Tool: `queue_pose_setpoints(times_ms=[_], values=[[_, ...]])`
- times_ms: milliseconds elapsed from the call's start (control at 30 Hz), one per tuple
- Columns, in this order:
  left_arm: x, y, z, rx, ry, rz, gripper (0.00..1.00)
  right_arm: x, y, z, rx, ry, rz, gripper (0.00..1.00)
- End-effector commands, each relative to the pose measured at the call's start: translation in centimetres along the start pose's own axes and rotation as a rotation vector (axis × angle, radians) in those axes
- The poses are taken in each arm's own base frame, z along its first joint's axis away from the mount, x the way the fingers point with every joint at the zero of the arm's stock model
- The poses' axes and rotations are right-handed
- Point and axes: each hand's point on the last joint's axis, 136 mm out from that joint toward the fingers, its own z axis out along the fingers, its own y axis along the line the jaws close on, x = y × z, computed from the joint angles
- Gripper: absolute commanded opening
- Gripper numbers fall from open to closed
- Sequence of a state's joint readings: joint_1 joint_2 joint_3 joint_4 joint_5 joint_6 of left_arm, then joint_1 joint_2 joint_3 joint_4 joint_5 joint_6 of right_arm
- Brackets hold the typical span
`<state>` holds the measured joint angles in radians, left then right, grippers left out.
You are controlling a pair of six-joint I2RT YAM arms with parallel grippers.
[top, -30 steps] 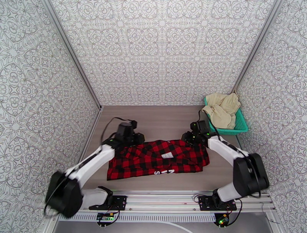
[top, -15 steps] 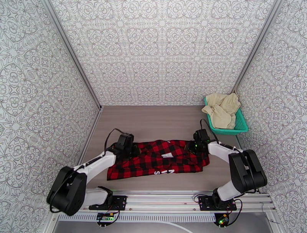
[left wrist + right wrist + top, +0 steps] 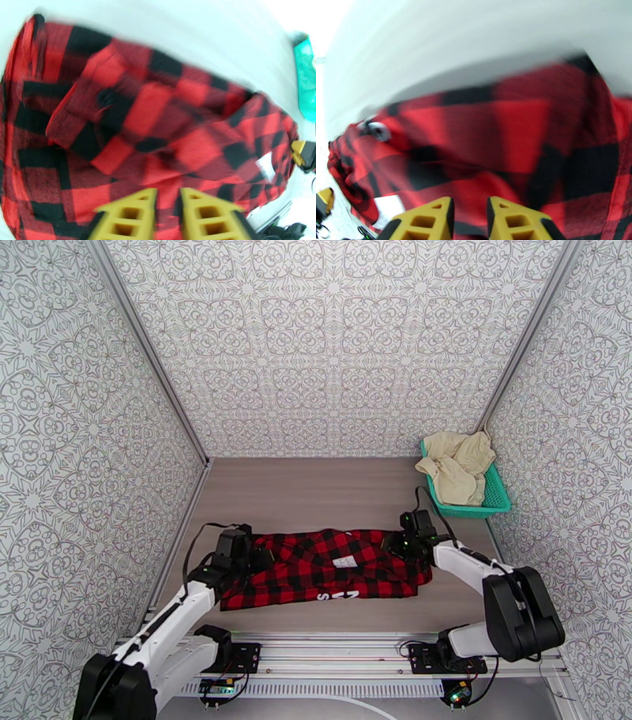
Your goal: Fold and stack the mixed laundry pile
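The red-and-black checked flannel shirt (image 3: 324,570) lies folded into a wide band on the table, its white label (image 3: 345,561) facing up. My left gripper (image 3: 255,556) hovers at the shirt's left end. In the left wrist view it (image 3: 169,203) is open, with the shirt (image 3: 158,118) under its yellow fingers and nothing between them. My right gripper (image 3: 398,545) sits low on the shirt's upper right corner. In the right wrist view its fingers (image 3: 430,217) stand a narrow gap apart over the checked cloth (image 3: 505,130); whether they pinch it is unclear. Cream-beige cloth pieces (image 3: 457,465) lie heaped in the basket.
A teal mesh basket (image 3: 496,496) stands at the back right against the patterned wall. Bare wooden tabletop (image 3: 316,493) stretches behind the shirt. A metal rail (image 3: 332,650) with both arm bases runs along the near edge.
My left gripper has opened, let go of the shirt's upper left edge and drawn back left and nearer. The right gripper has shifted slightly. The shirt lies as before.
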<state>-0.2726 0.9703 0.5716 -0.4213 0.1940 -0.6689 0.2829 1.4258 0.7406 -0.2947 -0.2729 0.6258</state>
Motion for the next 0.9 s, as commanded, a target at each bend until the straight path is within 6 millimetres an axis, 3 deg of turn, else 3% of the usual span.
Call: queue_pose_setpoints(times_ms=[0,67,200,467,600,767,867], values=[[-1.9,-1.0,-1.1,-0.069,-0.014,-0.006,0.68,-0.9,2.4,-0.7,-0.023,-0.022,-0.093,0.32],[-2.0,0.0,0.0,-0.127,0.019,-0.08,0.75,-1.3,2.8,-0.3,-0.022,-0.022,-0.097,0.32],[-2.0,0.9,1.7,-0.189,0.041,-0.21,0.75,-1.9,3.0,-0.1,-0.016,-0.023,-0.102,0.33],[-3.6,1.8,2.7,-0.36,0.005,-0.371,0.82,-2.9,3.7,0.4,-0.032,-0.04,-0.134,0.34],[-3.9,1.5,3.2,-0.426,0.013,-0.437,0.8,-3.3,4.2,0.7,-0.048,-0.044,-0.153,0.35],[-3.4,1.3,4.2,-0.519,0.05,-0.504,0.68,-3.5,4.7,1.1,-0.079,-0.048,-0.165,0.35],[-2.8,1.4,5.0,-0.552,0.077,-0.528,0.69,-3.2,4.8,1.4,-0.095,-0.038,-0.165,0.35]])
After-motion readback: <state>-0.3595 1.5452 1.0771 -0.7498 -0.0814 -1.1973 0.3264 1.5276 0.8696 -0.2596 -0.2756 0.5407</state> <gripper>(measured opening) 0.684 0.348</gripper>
